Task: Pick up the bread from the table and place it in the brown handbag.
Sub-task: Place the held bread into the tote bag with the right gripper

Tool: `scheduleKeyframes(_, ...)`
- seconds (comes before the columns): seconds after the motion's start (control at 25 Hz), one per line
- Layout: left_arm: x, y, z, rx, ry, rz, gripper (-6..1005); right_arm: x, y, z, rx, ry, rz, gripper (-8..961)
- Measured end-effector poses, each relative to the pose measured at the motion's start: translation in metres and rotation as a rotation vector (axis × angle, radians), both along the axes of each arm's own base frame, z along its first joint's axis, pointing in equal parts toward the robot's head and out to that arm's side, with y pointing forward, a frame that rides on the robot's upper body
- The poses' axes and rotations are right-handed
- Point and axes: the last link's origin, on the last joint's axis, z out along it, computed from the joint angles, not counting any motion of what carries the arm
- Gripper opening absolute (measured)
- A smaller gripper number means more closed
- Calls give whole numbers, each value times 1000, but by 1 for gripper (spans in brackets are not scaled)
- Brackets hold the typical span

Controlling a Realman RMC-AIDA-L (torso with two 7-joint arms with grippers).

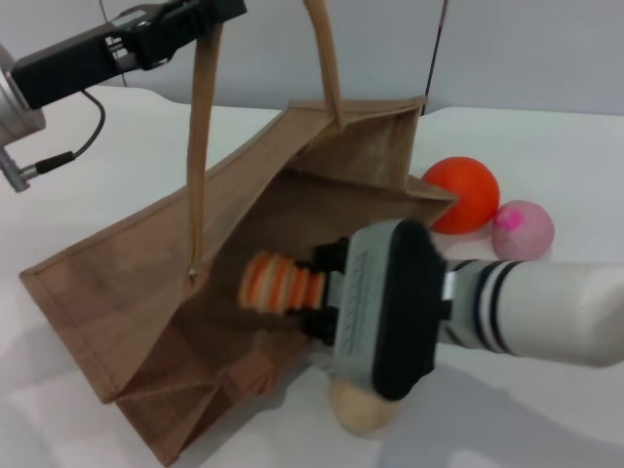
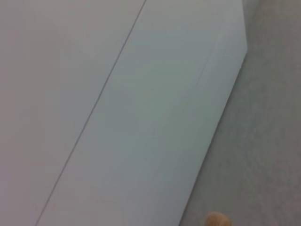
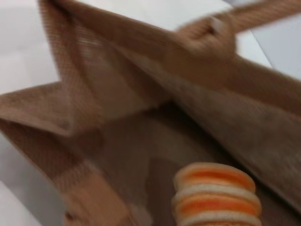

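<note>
The brown handbag (image 1: 146,283) lies tilted on the white table (image 1: 546,136) with its mouth open toward me. My left gripper (image 1: 200,19) is at the top left, shut on one lighter strap handle (image 1: 200,146) and holding it up. My right gripper (image 1: 310,291) is shut on the orange and cream striped bread (image 1: 281,283) and holds it inside the bag's mouth, above the lower wall. In the right wrist view the bread (image 3: 216,197) points into the bag's open inside (image 3: 141,117).
An orange ball (image 1: 463,193) and a pink ball (image 1: 524,229) sit on the table just right of the bag. A round beige bun-like lump (image 1: 363,408) lies under my right gripper at the bag's front edge. The left wrist view shows a pale panel, a grey surface on the right and a small beige thing at the bottom edge.
</note>
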Motion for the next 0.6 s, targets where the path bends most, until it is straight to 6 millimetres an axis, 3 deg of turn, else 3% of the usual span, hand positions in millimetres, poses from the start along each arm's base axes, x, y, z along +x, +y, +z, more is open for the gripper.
scheduleKeyframes(0.32, 9, 4, 0, -23, -14, -15, 199, -23, -7, -28, 15, 20, 212, 471)
scheduleKeyframes(0.6, 18, 6, -3, -51, -34, -36, 203, -17, 1, -47, 64, 26, 319, 445)
